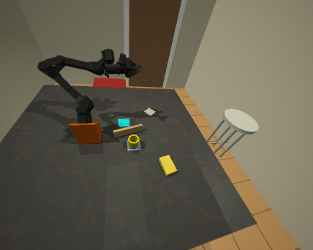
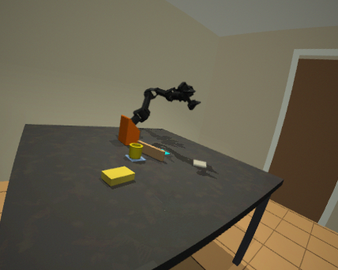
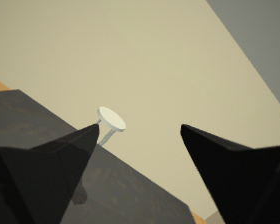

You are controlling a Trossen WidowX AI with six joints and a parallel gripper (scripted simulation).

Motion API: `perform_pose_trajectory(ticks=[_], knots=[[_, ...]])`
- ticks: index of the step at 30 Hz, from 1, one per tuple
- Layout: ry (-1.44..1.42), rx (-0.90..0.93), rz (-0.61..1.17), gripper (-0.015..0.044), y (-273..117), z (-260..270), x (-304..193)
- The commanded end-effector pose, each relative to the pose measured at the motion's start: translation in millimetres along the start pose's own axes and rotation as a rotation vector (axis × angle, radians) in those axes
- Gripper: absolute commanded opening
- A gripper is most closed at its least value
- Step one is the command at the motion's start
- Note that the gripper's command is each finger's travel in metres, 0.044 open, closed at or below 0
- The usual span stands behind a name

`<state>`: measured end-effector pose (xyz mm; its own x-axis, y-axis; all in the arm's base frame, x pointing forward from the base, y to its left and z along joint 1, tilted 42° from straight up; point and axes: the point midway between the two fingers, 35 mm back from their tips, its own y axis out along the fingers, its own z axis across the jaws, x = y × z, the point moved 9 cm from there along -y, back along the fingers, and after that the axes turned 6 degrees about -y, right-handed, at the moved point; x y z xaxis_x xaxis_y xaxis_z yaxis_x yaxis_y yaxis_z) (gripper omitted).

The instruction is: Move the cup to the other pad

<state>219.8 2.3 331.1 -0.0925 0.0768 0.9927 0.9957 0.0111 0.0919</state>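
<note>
Dark mottled table (image 1: 125,190) (image 2: 68,205), pale walls. Landmark: wooden bar (image 1: 128,131) (image 2: 152,151). Yellow cup (image 1: 134,142) (image 2: 136,151) upright on blue pad (image 1: 134,149) (image 2: 135,159), just beside the bar; cyan pad (image 1: 123,122) (image 2: 166,152) on the bar's other side. Gripper (image 1: 140,70) (image 2: 197,103) (image 3: 140,128) well above the bar, fingers wide apart, nothing between.
</note>
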Motion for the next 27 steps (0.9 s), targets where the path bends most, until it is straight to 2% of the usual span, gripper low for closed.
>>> perform_pose_trajectory(ticks=[1, 5, 9, 13, 18, 23, 27], knots=[[-0.012, 0.001, 0.012, 0.0374, 1.6, -0.4, -1.7], [-0.228, 0.051, 0.246, 0.0269, 30.5, -10.6, -38.3], [-0.437, 0.179, 0.509, 0.0166, 54.6, -27.1, -87.5], [-0.576, 0.372, 0.728, 0.0166, 66.3, -44.6, -138.0], [-0.647, 0.628, 0.894, 0.0166, 66.6, -62.4, -190.3], [-0.636, 0.920, 0.976, 0.0166, 56.0, -78.7, -240.9], [-0.567, 1.158, 0.963, 0.0166, 40.6, -89.7, -279.6]])
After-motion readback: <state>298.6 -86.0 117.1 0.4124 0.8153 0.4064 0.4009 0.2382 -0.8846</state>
